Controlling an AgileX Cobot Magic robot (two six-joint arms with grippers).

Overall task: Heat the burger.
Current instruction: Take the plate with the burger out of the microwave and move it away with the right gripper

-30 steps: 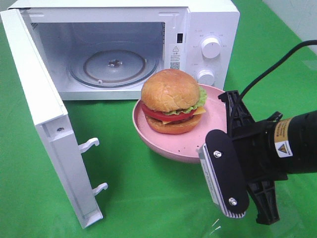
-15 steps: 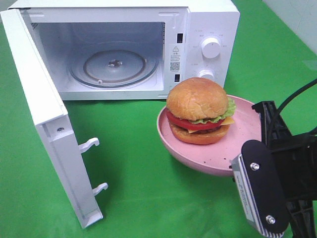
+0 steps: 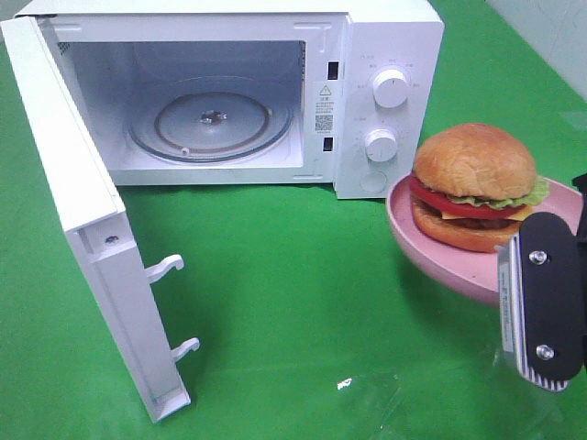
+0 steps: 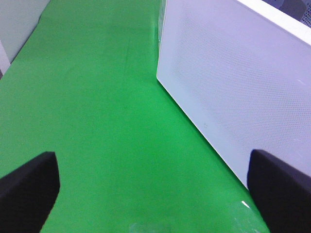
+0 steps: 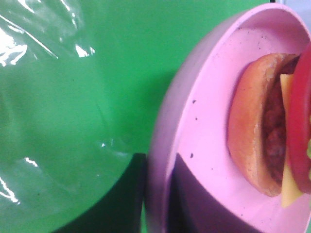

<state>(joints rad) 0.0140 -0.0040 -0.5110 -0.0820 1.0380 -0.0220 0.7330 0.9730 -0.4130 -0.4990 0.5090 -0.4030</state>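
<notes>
Exterior high: right claw [image 3: 514, 302] pinches plate [image 3: 431, 247] rim, burger [image 3: 472, 188] aloft.

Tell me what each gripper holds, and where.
Right gripper pinches the pink plate by its rim, burger on it. Left gripper holds nothing.

Surface: you've got a green cloth [image 3: 303, 302] — wrinkled (shiny film patch near front) | On it: white microwave [image 3: 385, 55] — door open

Sat on plate [image 3: 431, 252] pinched at rim between right gripper [image 5: 156, 204] jaws: burger [image 3: 474, 186]; beyond, microwave [image 3: 385, 55].
</notes>
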